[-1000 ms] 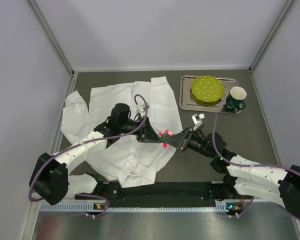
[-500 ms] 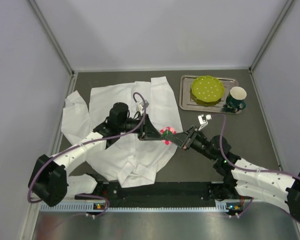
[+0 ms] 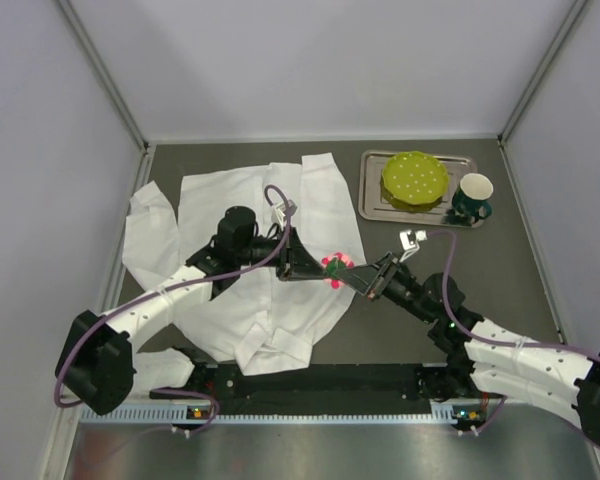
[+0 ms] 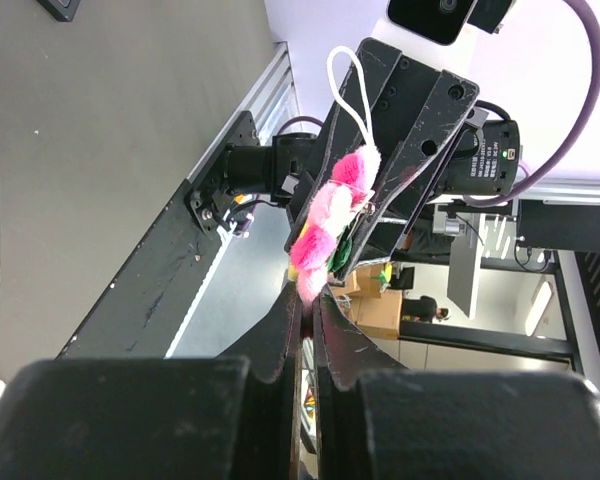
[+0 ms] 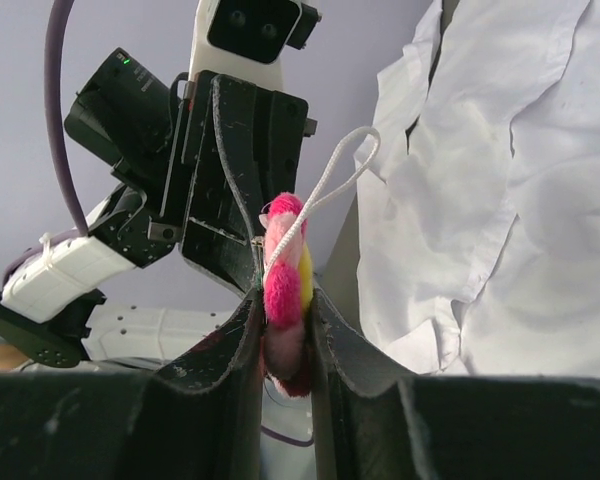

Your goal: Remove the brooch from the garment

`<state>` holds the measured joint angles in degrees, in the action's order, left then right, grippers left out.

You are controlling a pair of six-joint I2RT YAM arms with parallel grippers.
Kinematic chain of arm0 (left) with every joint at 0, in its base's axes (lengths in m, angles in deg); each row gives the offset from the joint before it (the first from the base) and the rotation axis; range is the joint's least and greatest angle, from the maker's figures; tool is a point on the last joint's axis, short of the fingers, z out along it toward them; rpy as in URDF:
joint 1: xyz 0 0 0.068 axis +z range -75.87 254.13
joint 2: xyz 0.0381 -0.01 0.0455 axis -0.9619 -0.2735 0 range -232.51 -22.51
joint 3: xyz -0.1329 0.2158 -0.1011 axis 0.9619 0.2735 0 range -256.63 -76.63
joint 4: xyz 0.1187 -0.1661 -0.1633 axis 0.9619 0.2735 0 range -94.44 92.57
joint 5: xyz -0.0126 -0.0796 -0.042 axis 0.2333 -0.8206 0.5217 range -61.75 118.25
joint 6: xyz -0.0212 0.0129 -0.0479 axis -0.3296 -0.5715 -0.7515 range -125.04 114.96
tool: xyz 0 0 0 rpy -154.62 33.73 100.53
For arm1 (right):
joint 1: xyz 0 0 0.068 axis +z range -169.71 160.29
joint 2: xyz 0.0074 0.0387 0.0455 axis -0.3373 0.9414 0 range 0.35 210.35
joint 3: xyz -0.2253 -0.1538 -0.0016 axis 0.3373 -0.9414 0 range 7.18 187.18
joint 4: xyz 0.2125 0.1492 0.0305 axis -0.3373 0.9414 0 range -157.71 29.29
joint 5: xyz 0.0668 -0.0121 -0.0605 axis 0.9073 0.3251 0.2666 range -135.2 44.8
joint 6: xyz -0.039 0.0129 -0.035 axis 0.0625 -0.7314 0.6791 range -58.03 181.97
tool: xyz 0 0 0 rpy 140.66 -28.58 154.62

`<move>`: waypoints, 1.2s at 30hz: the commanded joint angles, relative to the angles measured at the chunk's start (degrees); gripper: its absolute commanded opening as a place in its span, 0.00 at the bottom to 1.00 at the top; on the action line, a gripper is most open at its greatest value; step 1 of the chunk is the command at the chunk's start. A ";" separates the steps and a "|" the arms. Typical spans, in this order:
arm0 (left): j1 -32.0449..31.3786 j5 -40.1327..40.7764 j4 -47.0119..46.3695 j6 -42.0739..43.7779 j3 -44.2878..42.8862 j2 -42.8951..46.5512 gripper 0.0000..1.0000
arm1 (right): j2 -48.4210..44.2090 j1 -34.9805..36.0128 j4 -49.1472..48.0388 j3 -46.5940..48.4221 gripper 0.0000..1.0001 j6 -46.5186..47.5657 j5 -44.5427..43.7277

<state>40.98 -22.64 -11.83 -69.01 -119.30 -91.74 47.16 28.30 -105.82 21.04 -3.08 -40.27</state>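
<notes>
The brooch (image 3: 333,268), a pink-red flower with a yellow centre and a white string loop, hangs between both grippers, above the right edge of the white shirt (image 3: 230,200). My left gripper (image 3: 318,270) is shut on one edge of it. My right gripper (image 3: 352,277) is shut on it from the other side. In the left wrist view the brooch (image 4: 330,225) sits just past my left gripper (image 4: 308,298). In the right wrist view my right gripper (image 5: 283,300) clamps the brooch (image 5: 283,285), with the shirt (image 5: 500,200) behind it to the right.
A metal tray (image 3: 375,205) at the back right carries a green dotted plate (image 3: 414,178). A dark green cup (image 3: 472,197) stands at the tray's right end. The shirt covers the left half of the dark table.
Both grippers have kept their hold on the brooch, which has barely shifted. The right arm has stretched out and its wrist has moved a little to the right.
</notes>
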 commanded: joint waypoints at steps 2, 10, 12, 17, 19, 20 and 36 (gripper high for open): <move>1.68 -2.10 -5.88 -1.88 -1.00 2.52 0.00 | -1.28 -1.08 6.81 -1.22 0.18 3.97 -9.32; 1.68 -1.93 -4.30 -0.82 -1.18 2.34 0.00 | -2.25 -1.08 8.05 -1.12 0.25 4.06 -11.25; 1.68 -1.67 -4.46 -1.25 0.13 3.31 0.00 | -1.90 -1.08 6.83 -1.82 0.27 3.97 -11.87; 1.68 -2.10 -4.03 -0.46 -0.65 2.61 0.00 | -1.54 -0.99 6.64 -0.42 0.31 3.88 -9.42; 1.68 -1.49 -3.94 -0.20 -1.01 2.17 0.00 | -2.68 -0.99 7.87 0.02 0.33 4.76 -8.80; 1.68 -1.23 -3.33 0.07 -1.35 2.00 0.00 | -3.38 -0.99 8.57 0.02 0.35 4.76 -9.14; 1.77 -6.04 5.21 15.70 -4.35 1.81 0.00 | -9.73 -1.08 20.53 6.25 0.72 15.48 0.24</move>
<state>42.60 -24.56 -7.03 -60.42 -121.12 -90.78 34.41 27.60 -84.59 22.55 7.47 -47.05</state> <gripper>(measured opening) 0.068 0.715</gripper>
